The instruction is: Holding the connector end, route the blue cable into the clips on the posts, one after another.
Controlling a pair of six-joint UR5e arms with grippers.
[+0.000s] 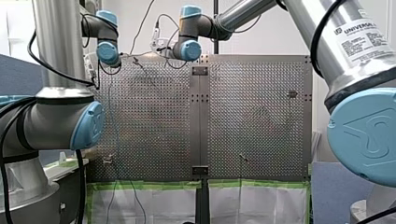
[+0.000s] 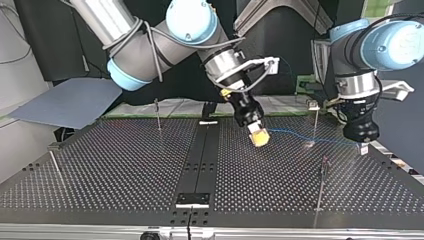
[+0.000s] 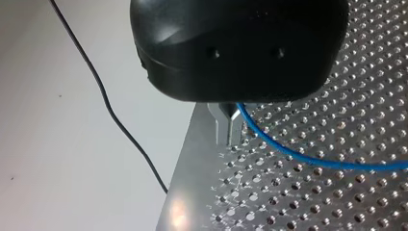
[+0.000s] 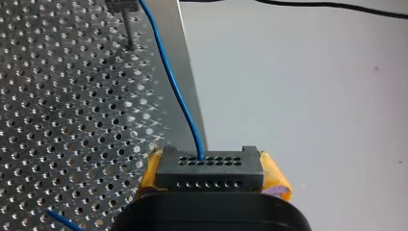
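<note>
Fingers of my right gripper (image 4: 211, 177) squeeze the black plastic connector block (image 4: 210, 169) between 2 yellow pads (image 4: 276, 175). The thin blue cable (image 4: 178, 96) runs from it over the holed metal table (image 2: 125, 165) to my left gripper (image 3: 230, 137), whose metal fingers (image 3: 223, 127) are pinched on it

Left arm (image 2: 356, 87): wrist upright, pointing straight down.
Left fingers (image 3: 228, 126): closed on cable (image 3: 308, 156).
Right arm (image 2: 150, 50): slanting down past centre.
Right fingers (image 4: 275, 177): clamping connector (image 4: 210, 171).
</note>
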